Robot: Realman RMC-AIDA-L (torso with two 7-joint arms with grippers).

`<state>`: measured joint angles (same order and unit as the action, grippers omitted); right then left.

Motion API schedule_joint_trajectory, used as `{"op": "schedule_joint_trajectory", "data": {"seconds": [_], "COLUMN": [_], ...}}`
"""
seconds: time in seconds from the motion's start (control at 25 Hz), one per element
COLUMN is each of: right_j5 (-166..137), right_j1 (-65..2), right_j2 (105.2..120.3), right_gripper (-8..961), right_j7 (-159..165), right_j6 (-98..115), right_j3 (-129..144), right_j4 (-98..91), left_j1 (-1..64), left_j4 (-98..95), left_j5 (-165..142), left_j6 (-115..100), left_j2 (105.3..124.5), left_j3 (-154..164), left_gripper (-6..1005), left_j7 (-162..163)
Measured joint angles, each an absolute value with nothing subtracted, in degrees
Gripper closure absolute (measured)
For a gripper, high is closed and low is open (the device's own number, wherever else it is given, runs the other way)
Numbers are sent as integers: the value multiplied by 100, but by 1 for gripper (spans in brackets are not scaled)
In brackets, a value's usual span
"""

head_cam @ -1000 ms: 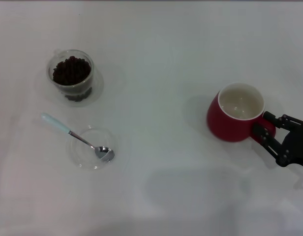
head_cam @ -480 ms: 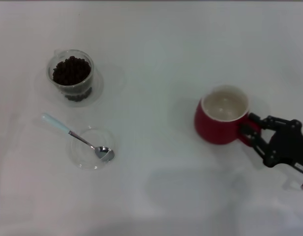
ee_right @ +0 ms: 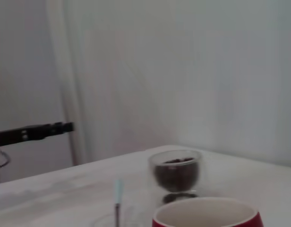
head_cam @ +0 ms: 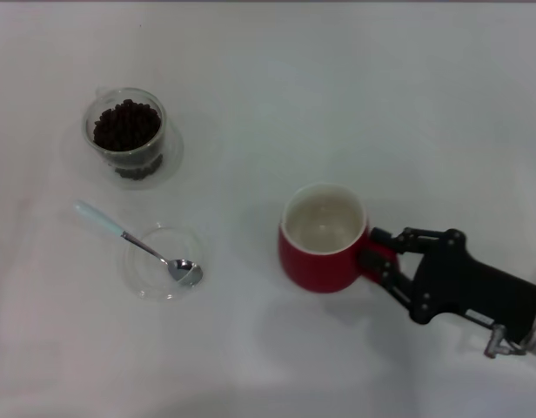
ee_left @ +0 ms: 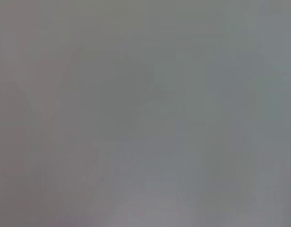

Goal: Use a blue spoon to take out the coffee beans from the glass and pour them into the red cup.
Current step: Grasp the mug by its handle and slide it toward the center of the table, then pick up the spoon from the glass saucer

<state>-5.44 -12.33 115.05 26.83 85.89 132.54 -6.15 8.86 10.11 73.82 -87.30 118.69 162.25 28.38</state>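
One gripper, the right gripper [head_cam: 378, 261], pinches the red cup [head_cam: 321, 239] by its handle in the head view; the glass [head_cam: 126, 132] of coffee beans [head_cam: 126, 124] and the blue spoon [head_cam: 136, 243], lying across a dish [head_cam: 160, 263], sit well beyond the cup. Right wrist view: the cup's rim [ee_right: 207, 218] is nearest, glass [ee_right: 176, 172] and spoon [ee_right: 118, 195] farther off. Left wrist view shows seemingly nothing but grey.

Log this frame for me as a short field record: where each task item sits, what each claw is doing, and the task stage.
red cup: near table centre, upright, inside looks empty
right claw: shut on the red cup's handle
left claw: open, idle
glass: far left of the table, full of coffee beans
blue spoon: untouched, bowl resting in a shallow clear dish, handle pointing out over the rim
table: plain white
stage: scooping not yet begun
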Motion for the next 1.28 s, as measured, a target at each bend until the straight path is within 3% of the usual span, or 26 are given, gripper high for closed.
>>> {"op": "schedule_joint_trajectory", "data": {"seconds": [0.8, 1.04, 1.28], "right_j5": [-1056, -1036, -988], "right_j1": [-1197, -1199, -1252], "right_j2": [11488, 11440, 11271], "right_gripper": [552, 343, 312], "right_j7": [2685, 2668, 2672], "right_j6": [8454, 9212, 10448], "right_j3": [13243, 13201, 12696], "right_j4": [-920, -654, -71], "left_j1": [852, 825, 1010], "left_j4": [867, 477, 107], "left_j5": [7308, 6992, 6151], "left_j6": [-8791, -9037, -9189], "left_j2": [11903, 11894, 11892], "left_j3": [16279, 16276, 16283], "left_gripper": [113, 114, 114], "left_j7": [2839, 3031, 4544]}}
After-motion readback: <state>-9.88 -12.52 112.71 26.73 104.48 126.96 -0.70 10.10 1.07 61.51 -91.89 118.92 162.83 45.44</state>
